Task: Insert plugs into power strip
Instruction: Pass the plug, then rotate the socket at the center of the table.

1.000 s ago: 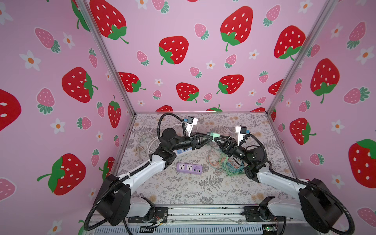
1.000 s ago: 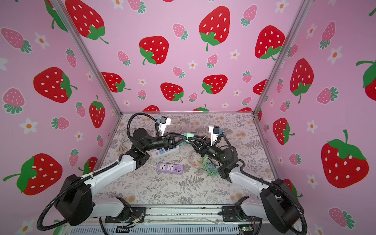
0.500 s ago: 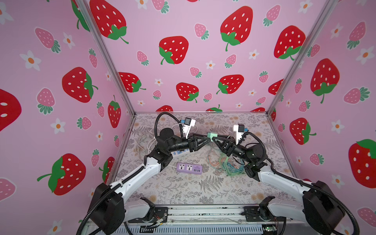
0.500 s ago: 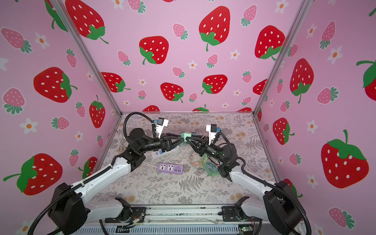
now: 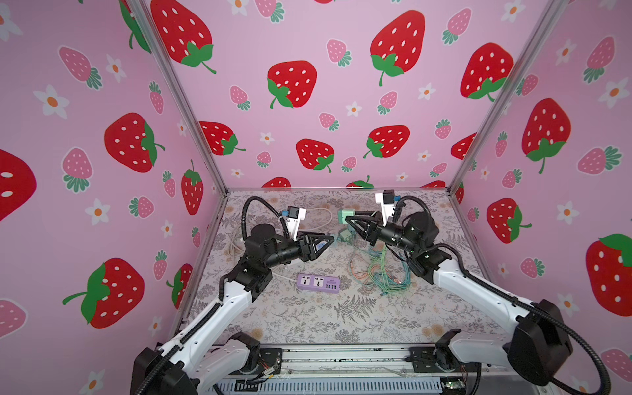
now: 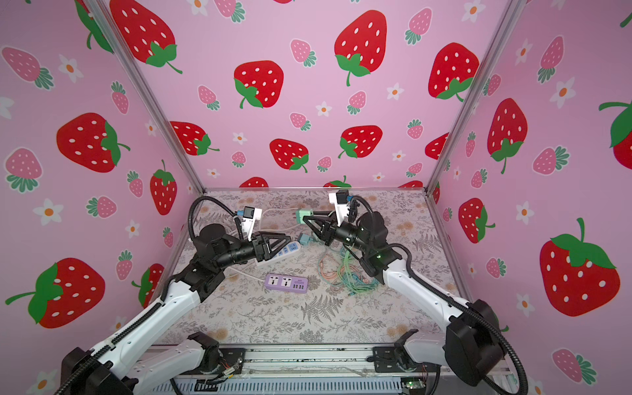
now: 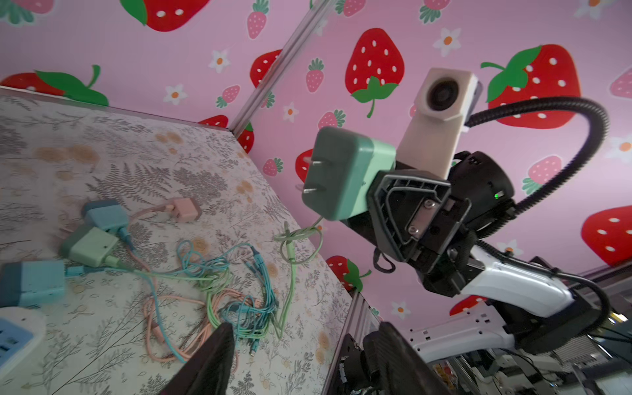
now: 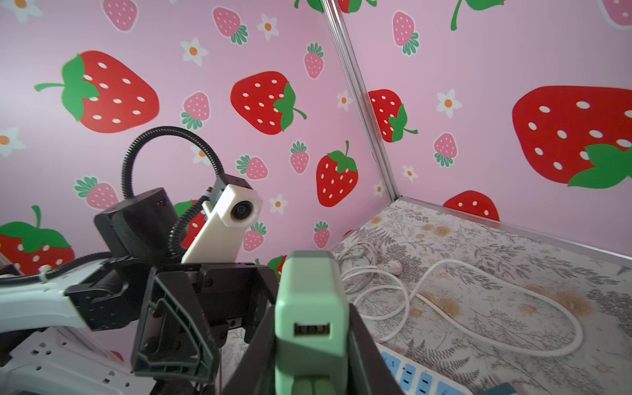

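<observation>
A mint green plug (image 5: 344, 215) (image 6: 303, 216) hangs in the air over the back of the table, with my right gripper (image 5: 349, 220) (image 8: 311, 318) shut on its body. Its prongs (image 7: 313, 178) point towards my left gripper (image 5: 327, 241) (image 7: 304, 359), which stands open and empty a short way off. A purple power strip (image 5: 318, 283) (image 6: 286, 283) lies flat mid-table. Under the left gripper lies a white power strip with blue sockets (image 6: 289, 248) (image 8: 410, 372). A teal-blue plug (image 7: 106, 213), a mint plug (image 7: 90, 244), a blue plug (image 7: 32, 282) and a peach plug (image 7: 184, 210) lie on the table.
A tangle of thin green, teal and peach cables (image 5: 379, 270) (image 7: 222, 284) lies right of the purple strip. White cords (image 8: 444, 301) coil at the back left of the table. Pink strawberry walls close in three sides of the floral table (image 5: 342, 321).
My left gripper has opened and drawn back to the left, away from the mint green plug. My right gripper keeps the plug and has carried it slightly up and back.
</observation>
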You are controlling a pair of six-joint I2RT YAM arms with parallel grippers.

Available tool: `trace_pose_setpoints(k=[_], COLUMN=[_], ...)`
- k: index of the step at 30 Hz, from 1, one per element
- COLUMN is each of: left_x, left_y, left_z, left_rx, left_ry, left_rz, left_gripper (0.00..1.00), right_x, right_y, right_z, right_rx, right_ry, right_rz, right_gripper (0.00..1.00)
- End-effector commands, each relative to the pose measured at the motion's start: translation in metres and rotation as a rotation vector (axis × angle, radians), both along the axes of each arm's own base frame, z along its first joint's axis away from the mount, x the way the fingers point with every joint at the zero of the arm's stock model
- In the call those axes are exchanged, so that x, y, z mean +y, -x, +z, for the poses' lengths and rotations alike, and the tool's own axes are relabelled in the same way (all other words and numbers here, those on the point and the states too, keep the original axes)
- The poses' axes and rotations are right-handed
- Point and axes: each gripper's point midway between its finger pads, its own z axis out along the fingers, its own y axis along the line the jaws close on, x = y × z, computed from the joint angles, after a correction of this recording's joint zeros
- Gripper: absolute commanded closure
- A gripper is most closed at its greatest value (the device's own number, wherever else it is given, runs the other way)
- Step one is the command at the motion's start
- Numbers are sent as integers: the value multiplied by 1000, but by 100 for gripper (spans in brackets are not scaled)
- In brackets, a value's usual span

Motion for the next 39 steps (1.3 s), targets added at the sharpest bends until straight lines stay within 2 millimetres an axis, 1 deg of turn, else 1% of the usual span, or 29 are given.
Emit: trace_pose_setpoints(k=[1,4,5,6,10,12,15,18,20,21,24,25,27,31,32,36,39], left_x=[32,60,67,74,95,102,111,116,120,120,124,125,127,132,133,137,138], left_y=[-15,-24,-26,-27,-28,-28,-30,-32,-33,-33,-33,-33,-32,-28,-27,-21,-18], left_z=[-38,-66,-74,-83,-113,-125,-139,-153,-163,-166,-177,-179,-181,-181,-181,-185,-188], left_rx=[117,231,261,291,383,411,447,482,508,517,552,558,566,574,574,585,600], left_ry=[-130,-199,-217,-235,-312,-347,-382,-389,-398,-400,-395,-391,-387,-381,-379,-382,-381], left_rz=[187,335,368,401,481,506,534,543,550,547,543,544,546,562,567,577,582], left_gripper=[34,36,36,36,36,36,36,36,36,36,36,36,36,36,36,35,35], right_x=[11,20,22,27,40,45,53,59,64,66,71,73,76,82,82,82,83], right_y=[-13,-26,-29,-33,-46,-53,-68,-81,-89,-92,-104,-109,-118,-140,-144,-165,-175], right_z=[-35,-49,-49,-55,-67,-73,-83,-85,-80,-77,-58,-47,-33,5,11,46,56], right_rx=[-31,-55,-74,-79,-133,-157,-166,-167,-173,-178,-215,-234,-251,-315,-326,-407,-431], right_ry=[214,312,338,370,458,493,559,595,602,601,591,587,596,577,572,500,431], right_rz=[10,25,30,44,88,103,102,98,93,87,57,43,26,-12,-22,-78,-89], right_gripper=[84,84,84,84,84,84,84,84,84,84,84,84,84,84,84,84,85])
